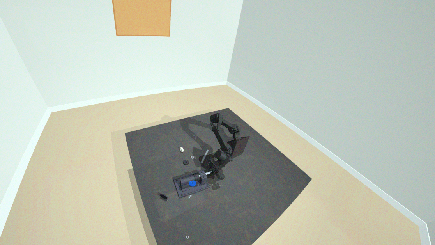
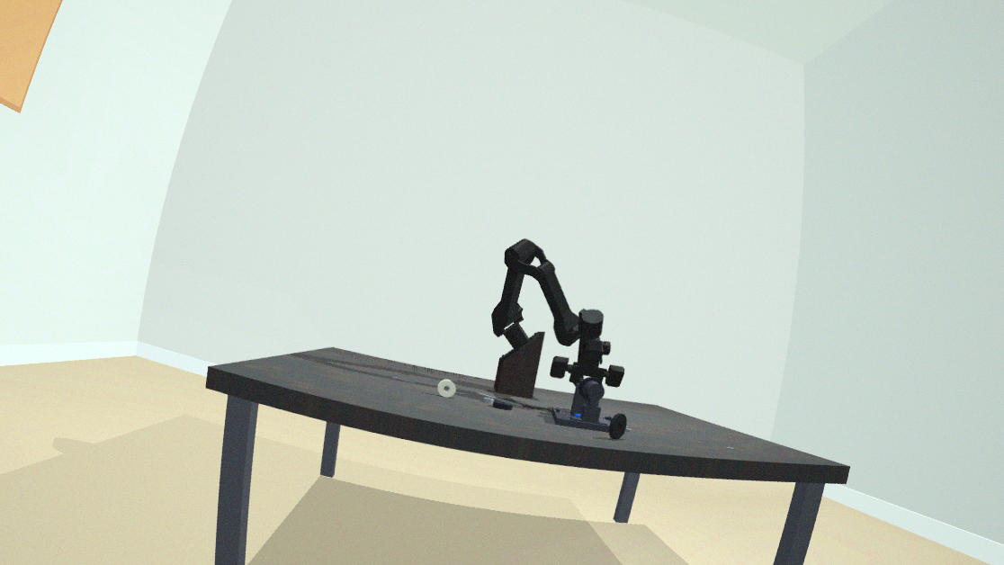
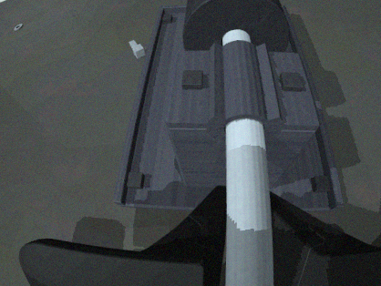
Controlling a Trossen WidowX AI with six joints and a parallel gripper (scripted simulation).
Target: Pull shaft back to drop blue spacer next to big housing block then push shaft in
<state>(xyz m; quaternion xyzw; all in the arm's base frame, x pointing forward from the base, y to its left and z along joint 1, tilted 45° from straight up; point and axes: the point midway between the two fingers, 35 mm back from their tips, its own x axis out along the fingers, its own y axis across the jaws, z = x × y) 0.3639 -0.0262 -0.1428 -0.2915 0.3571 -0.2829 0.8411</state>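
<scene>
My gripper (image 1: 213, 172) (image 3: 238, 195) is shut on the free end of the pale grey shaft (image 1: 208, 173) (image 3: 244, 165). The shaft runs level into the big dark housing block (image 1: 185, 181) (image 3: 233, 4) on the grey base plate (image 1: 182, 192) (image 3: 152, 135). A dark sleeve (image 3: 242, 80) sits on the shaft, with a short bare stretch between it and the block. The blue spacer (image 1: 192, 184) shows beside the shaft line, low on the fixture in front of the block. It is hidden in the wrist view.
A white ring (image 1: 181, 149) (image 2: 446, 384), a black disc (image 1: 185, 162), a small washer (image 1: 191, 157) and a grey bar (image 1: 203, 156) lie behind the fixture. A black wheel (image 1: 163, 196) (image 2: 616, 425) lies at its far end. A small white piece (image 1: 189, 196) (image 3: 138, 48) lies beside the plate. A brown wedge (image 1: 240, 146) (image 2: 521, 365) stands by the arm's base.
</scene>
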